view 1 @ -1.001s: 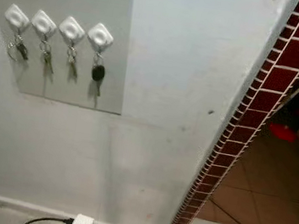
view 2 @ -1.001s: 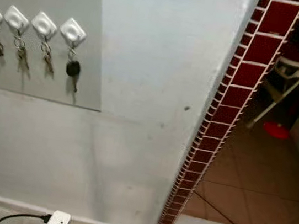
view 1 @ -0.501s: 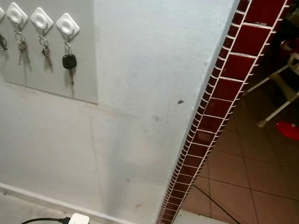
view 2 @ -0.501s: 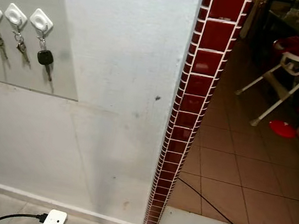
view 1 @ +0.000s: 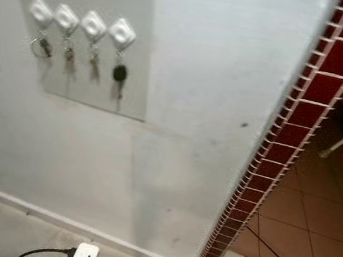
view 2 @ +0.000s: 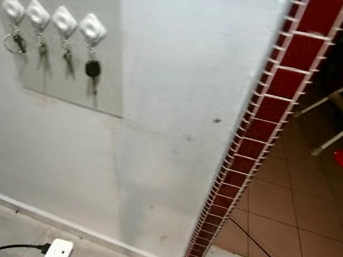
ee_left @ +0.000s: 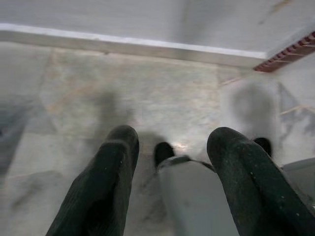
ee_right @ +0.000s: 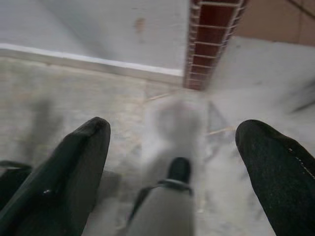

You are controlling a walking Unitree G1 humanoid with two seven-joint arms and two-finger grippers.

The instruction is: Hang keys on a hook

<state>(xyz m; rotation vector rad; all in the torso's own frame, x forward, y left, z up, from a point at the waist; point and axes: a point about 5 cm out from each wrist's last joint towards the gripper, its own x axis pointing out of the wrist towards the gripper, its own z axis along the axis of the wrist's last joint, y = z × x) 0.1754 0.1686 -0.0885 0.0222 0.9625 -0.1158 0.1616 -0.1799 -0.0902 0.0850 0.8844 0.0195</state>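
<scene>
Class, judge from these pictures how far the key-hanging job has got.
Looks done: all four white hooks on the grey panel carry keys, including the black-headed key. In hand: nothing; left gripper and right gripper hang open and empty over the floor. Apparently nothing left.

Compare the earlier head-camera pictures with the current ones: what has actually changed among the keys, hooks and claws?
Only the camera has swung, sliding the whole scene across the picture. The four white hooks on the grey panel each carry keys as before, the black-headed key on the rightmost. Nothing was taken hold of or let go; the left claw and right claw hang open over the floor.
</scene>
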